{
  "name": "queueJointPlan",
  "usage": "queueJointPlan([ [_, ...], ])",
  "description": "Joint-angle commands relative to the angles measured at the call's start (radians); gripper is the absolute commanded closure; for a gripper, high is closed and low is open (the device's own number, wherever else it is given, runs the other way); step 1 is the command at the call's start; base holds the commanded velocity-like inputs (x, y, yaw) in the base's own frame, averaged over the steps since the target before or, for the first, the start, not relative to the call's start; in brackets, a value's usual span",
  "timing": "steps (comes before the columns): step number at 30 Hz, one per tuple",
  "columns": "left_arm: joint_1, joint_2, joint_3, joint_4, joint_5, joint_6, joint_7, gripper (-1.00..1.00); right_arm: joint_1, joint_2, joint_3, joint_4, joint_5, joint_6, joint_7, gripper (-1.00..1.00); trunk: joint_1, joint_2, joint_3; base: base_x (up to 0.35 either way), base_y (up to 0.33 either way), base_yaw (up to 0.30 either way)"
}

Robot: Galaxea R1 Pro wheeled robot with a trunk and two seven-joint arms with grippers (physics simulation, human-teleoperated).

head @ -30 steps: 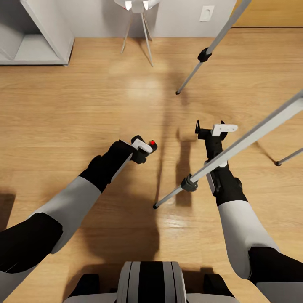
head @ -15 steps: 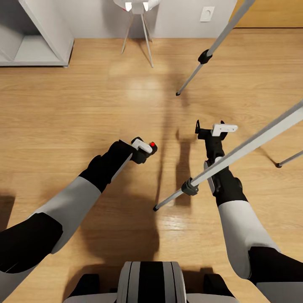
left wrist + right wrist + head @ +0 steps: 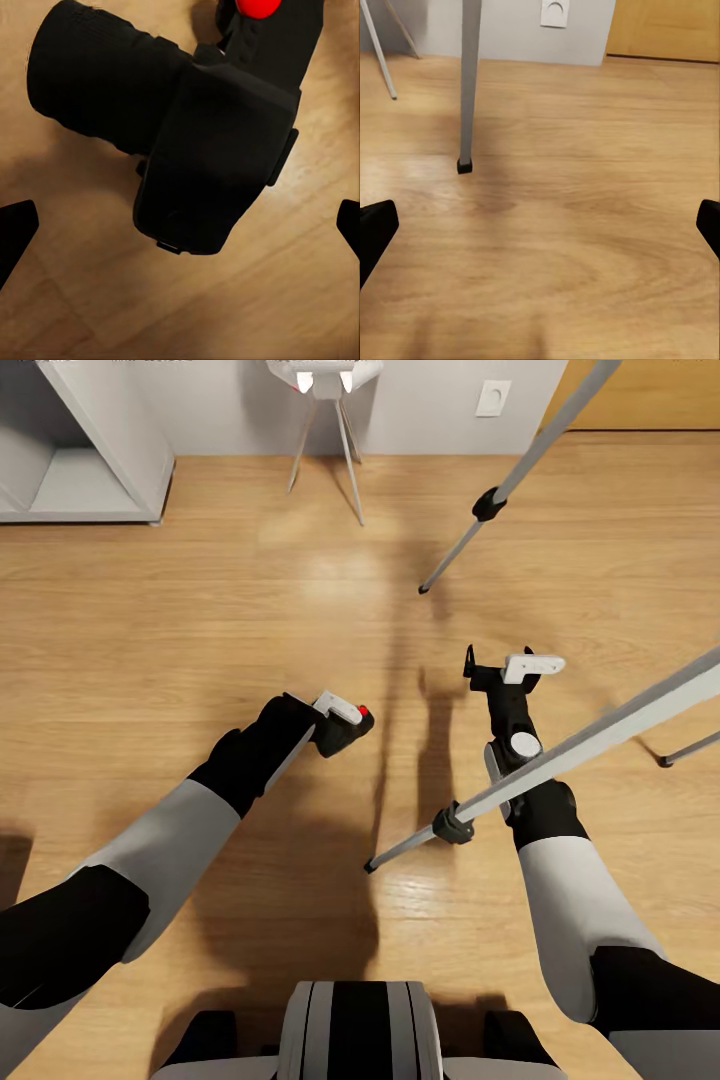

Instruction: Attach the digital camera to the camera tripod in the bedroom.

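Right now your left gripper (image 3: 345,725) is open over the digital camera (image 3: 350,732), a little left of the head view's centre, on bare wood floor (image 3: 200,620); in the left wrist view the black camera body (image 3: 202,150) lies beyond the spread finger tips with its red button (image 3: 257,6) at the edge of the picture. Your right gripper (image 3: 505,665) sits at about 2 o'clock from the camera, well apart from it, fingers spread and holding nothing. The camera tripod (image 3: 560,745) crowds your right side: one silver leg crosses over your right forearm and plants its foot (image 3: 369,867) at about 6 o'clock of the camera, a second leg (image 3: 480,520) comes down at 1 o'clock, and a third foot (image 3: 664,762) shows near the right edge. The right wrist view looks past a leg's black foot (image 3: 464,166) toward a wall socket (image 3: 554,13) and a wooden door (image 3: 667,30). Open floor lies ahead and to your left. At 11 o'clock stands a grey open shelf unit (image 3: 90,470), its visible compartment bare; at 12 o'clock are the thin legs of a white lamp (image 3: 325,380) against the wall.
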Motion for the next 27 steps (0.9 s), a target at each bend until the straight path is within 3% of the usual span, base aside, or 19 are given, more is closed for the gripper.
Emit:
queueJointPlan([
  [1, -0.001, 0.000, -0.002, -0.001, 0.002, 0.004, 0.000, -1.00, 0.000, 0.001, -0.002, 0.001, 0.011, -0.002, -0.002, -1.00, 0.000, 0.000, -0.001, 0.170, 0.000, 0.000],
  [17, -0.001, -0.005, -0.003, 0.012, 0.003, 0.004, 0.000, -1.00, 0.000, 0.000, -0.003, 0.003, 0.009, -0.002, 0.002, -1.00, 0.000, 0.000, -0.001, 0.022, 0.000, 0.000],
  [27, -0.001, -0.007, -0.003, 0.035, 0.003, 0.004, 0.000, -1.00, 0.000, 0.000, -0.003, 0.004, 0.009, -0.002, 0.002, -1.00, 0.005, -0.003, -0.039, 0.000, 0.000, 0.000],
])
